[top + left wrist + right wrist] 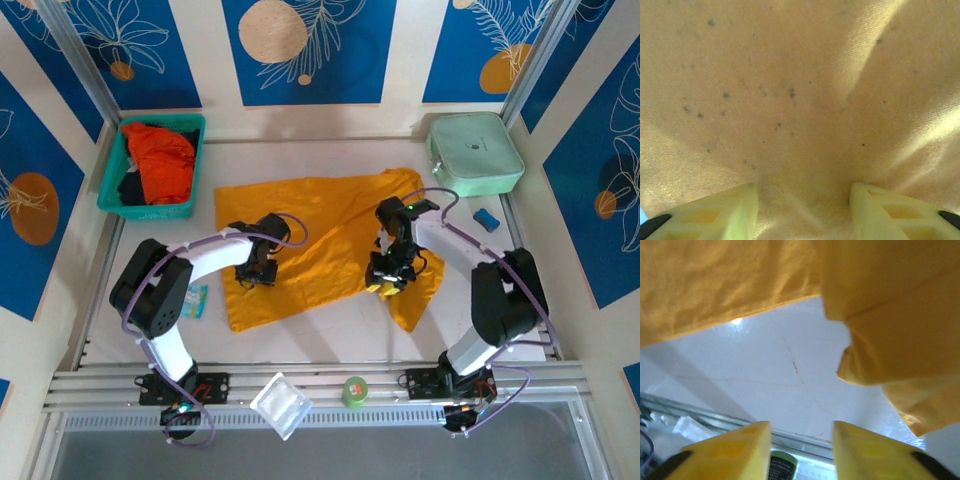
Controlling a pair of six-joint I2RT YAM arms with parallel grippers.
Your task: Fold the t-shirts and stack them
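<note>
1. Under your left hand (257, 272), the mustard-yellow t-shirt (320, 225) is lying spread on the tabletop (300, 330); that hand's fingers (715, 210) are standing apart, pressing into the cloth.
2. Your right hand (386, 282) is hanging released over the shirt's near edge, nothing between its fingers (730, 450).
3. Far beyond your left hand, the red-orange t-shirt (160, 160) is sitting bunched in the teal basket (150, 211).

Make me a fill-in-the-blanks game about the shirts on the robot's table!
The yellow t-shirt lies spread out on the ____.
The red-orange t-shirt sits in the teal ____.
The box at the back right is mint-____.
Missing words: table, basket, green.
</note>
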